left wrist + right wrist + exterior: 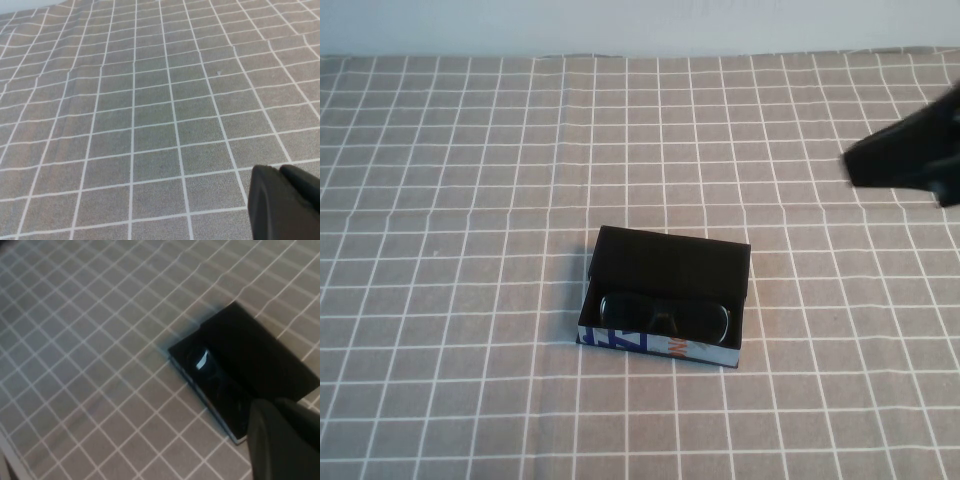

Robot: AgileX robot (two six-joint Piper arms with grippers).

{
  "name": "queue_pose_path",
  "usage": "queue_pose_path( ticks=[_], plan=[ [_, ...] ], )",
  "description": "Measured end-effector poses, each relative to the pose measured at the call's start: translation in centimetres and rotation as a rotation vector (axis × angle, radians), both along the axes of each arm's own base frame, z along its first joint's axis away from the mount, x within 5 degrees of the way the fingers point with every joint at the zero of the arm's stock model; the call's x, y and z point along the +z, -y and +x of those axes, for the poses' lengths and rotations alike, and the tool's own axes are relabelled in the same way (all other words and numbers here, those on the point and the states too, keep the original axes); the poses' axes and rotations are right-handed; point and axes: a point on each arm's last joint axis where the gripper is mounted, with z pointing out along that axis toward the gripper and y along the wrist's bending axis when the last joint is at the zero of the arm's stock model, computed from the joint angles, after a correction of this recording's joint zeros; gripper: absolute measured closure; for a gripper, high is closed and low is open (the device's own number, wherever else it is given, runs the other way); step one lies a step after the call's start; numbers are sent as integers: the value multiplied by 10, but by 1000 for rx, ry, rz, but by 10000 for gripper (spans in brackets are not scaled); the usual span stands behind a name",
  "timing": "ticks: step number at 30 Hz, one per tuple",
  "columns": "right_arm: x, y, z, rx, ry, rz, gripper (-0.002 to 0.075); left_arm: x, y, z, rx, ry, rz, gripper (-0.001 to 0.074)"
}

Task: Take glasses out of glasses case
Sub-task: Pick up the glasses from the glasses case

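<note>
**Right arm approaches the open case; the glasses are not yet touched**

The glasses case [665,300] lies on the grey checked tablecloth [450,200] with its black lid folded back, away from the robot. The glasses [665,315] lie inside the case, just behind its printed front wall, lenses facing up. Nothing touches them.

The right gripper [910,150] hangs above the cloth, well apart from the case, beyond it and to the right side of it. In the right wrist view the case [250,365] and the glasses [215,375] are seen from above, so I judge that this arm is the one which goes for the glasses. The step in hand looks like the approach; the pick itself is not begun.

The next move probably asks the right gripper to travel toward the case, come down over the open tray, and take the frame at a thin part, perhaps the bridge, without pushing the light case away or catching its wall.

The left gripper [287,202] does not appear in the high view; its own camera shows only bare cloth, with no case near, so it seems parked.

Of both grippers only a dark piece at the picture edge is visible, but both pincers are together. The black frame against the black interior is hard to make out, and the arms of the glasses cannot be distinguished.
</note>
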Motion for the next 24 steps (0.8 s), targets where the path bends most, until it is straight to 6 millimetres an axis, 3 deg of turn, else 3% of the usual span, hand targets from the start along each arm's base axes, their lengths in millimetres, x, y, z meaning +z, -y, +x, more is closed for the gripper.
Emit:
queue_pose_path(
  ticks=[7, 13, 24],
  plan=[
    [-33, -56, 61, 173, -111, -166, 743, 0, 0, 0, 0, 0, 0, 739],
    [-59, -98, 91, 258, -129, -265, 742, 0, 0, 0, 0, 0, 0, 739],
    [-119, -144, 104, 367, -129, -509, 635, 0, 0, 0, 0, 0, 0, 739]
  ],
)
